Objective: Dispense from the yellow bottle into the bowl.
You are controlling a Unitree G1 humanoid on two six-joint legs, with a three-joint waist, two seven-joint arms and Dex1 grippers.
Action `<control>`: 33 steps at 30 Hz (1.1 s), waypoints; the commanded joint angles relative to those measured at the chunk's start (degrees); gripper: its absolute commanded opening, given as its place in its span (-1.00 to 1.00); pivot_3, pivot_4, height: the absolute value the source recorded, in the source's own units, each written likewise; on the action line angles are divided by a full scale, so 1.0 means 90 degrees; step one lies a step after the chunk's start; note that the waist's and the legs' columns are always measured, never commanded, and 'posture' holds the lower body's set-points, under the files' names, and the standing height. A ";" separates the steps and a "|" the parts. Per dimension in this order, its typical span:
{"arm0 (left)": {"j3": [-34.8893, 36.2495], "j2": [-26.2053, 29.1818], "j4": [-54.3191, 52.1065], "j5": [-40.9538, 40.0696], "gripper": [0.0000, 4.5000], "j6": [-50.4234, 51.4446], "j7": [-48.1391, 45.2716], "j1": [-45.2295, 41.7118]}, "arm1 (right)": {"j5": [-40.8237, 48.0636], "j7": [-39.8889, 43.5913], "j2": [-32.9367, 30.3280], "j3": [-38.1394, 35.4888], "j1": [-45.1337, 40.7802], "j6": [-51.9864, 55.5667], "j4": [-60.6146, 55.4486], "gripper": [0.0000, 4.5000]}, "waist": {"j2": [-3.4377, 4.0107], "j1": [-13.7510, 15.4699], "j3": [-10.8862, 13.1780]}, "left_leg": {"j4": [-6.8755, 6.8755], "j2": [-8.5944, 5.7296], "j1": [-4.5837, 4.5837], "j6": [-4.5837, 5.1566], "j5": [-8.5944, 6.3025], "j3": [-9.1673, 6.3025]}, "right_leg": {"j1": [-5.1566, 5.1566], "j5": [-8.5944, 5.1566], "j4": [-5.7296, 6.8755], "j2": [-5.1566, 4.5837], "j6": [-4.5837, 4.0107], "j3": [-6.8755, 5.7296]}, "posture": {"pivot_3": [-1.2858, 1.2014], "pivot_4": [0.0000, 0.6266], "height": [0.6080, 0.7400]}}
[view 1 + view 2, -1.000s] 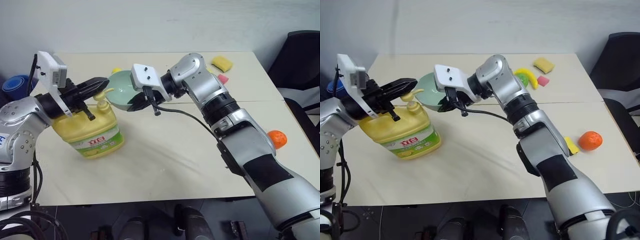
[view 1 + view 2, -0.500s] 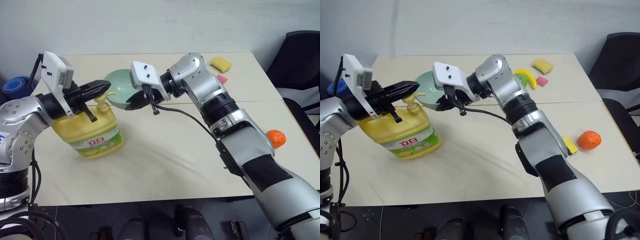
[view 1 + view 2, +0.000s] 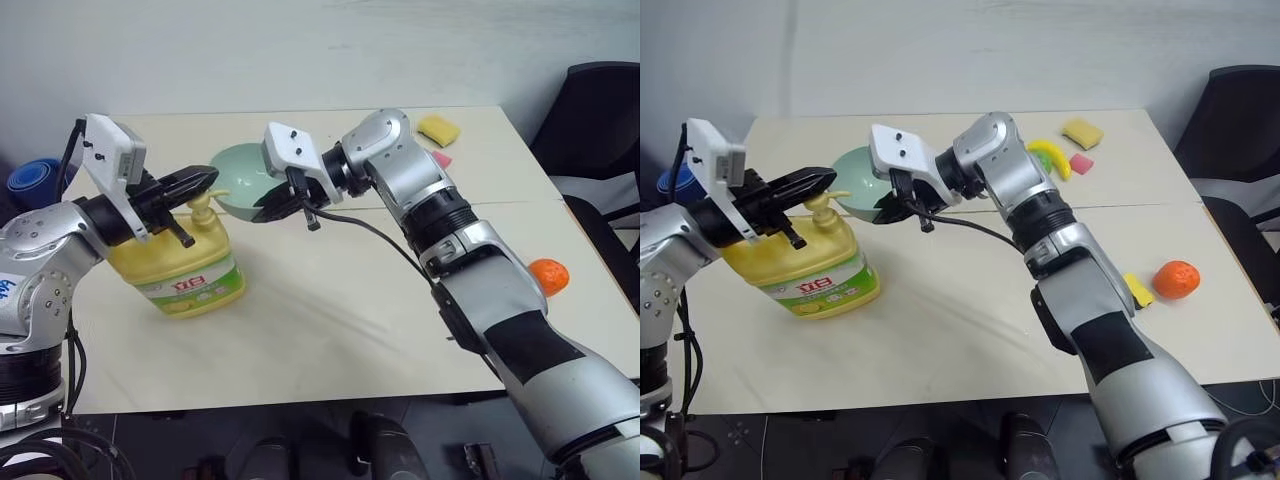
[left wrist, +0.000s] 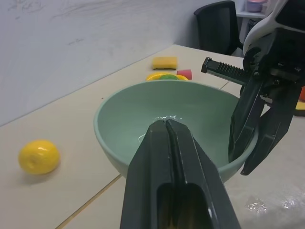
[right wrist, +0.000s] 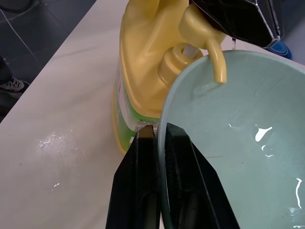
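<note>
Beige table [image 3: 970,330], stuff scattered around

Yellow bottle [image 3: 800,265] stands near the left edge. Back right there's a banana [image 3: 1052,156], a sponge [image 3: 1083,131] and a pink block [image 3: 1081,163]; an orange [image 3: 1176,279] sits by the right edge, lemon ball [image 4: 39,156] at the back.

Left pincer [image 3: 203,181] closed, pointing level; right pincer [image 3: 262,211] clamped, arm reaching across left.
</note>
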 commanded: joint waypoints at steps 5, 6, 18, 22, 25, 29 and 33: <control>-0.0616 -0.0219 0.0405 0.0350 -0.98 0.0547 0.0068 0.0593 | 0.0147 0.0057 0.0064 -0.0160 -0.0002 0.0071 -0.0530 -1.00 | 0.0014 0.0000 -0.0008 | -0.0001 0.0000 0.0000 -0.0001 0.0000 0.0000 | -0.0001 0.0000 0.0000 0.0000 -0.0001 0.0001 | 0.03 -0.52 1.00; -0.0449 -0.0370 0.0403 0.0158 -0.98 0.0595 0.0161 0.0518 | 0.0147 0.0059 0.0065 -0.0155 0.0021 0.0084 -0.0565 -1.00 | 0.0026 0.0001 -0.0015 | -0.0001 0.0000 0.0000 -0.0001 0.0000 0.0000 | 0.0000 0.0000 0.0000 0.0000 -0.0001 0.0002 | 0.03 -0.52 1.00; 0.0941 -0.0663 -0.0083 -0.0866 -0.98 -0.1069 -0.1434 -0.0230 | 0.0285 0.0066 -0.1237 -0.0422 0.1410 0.0513 -0.2197 -1.00 | -0.0016 0.0042 -0.0007 | 0.0029 -0.0008 -0.0113 0.0003 0.0003 -0.0064 | -0.0057 0.0001 -0.0014 0.0002 0.0001 -0.0009 | 0.03 -0.52 1.00; 0.0585 -0.0291 -0.0646 -0.0860 -0.98 -0.1071 -0.2446 0.0470 | 0.0152 0.0095 -0.2055 -0.0391 0.2365 0.0397 -0.2635 -1.00 | -0.0023 0.0039 -0.0005 | 0.0025 -0.0011 -0.0120 0.0004 0.0003 -0.0072 | -0.0051 0.0001 -0.0035 0.0003 0.0002 -0.0017 | 0.03 -0.52 1.00; 0.0239 -0.0100 -0.0916 -0.0516 -0.98 -0.1295 -0.2908 0.1086 | 0.0112 -0.0070 -0.2328 -0.0389 0.2973 0.0206 -0.2774 -1.00 | -0.0026 0.0036 0.0003 | 0.0023 -0.0010 -0.0112 0.0006 0.0006 -0.0062 | -0.0035 0.0001 -0.0054 0.0006 0.0003 -0.0017 | 0.03 -0.52 1.00; 0.0031 -0.0379 -0.1170 -0.0378 -0.98 -0.1579 -0.2884 0.1723 | 0.0125 -0.0281 -0.2370 -0.0412 0.3691 -0.0228 -0.2612 -1.00 | -0.0022 0.0030 0.0015 | 0.0022 0.0011 -0.0102 -0.0016 0.0021 -0.0051 | -0.0028 0.0002 -0.0061 0.0026 0.0006 -0.0014 | 0.03 -0.52 1.00; -0.0113 -0.0678 -0.0941 0.0095 -0.98 -0.2039 -0.2803 0.2268 | 0.0002 -0.0689 -0.2247 -0.0437 0.4076 -0.0891 -0.2006 -1.00 | -0.0020 0.0042 0.0017 | 0.0012 0.0013 -0.0093 -0.0020 0.0023 -0.0048 | -0.0029 -0.0001 -0.0052 0.0026 0.0001 -0.0010 | 0.03 -0.52 1.00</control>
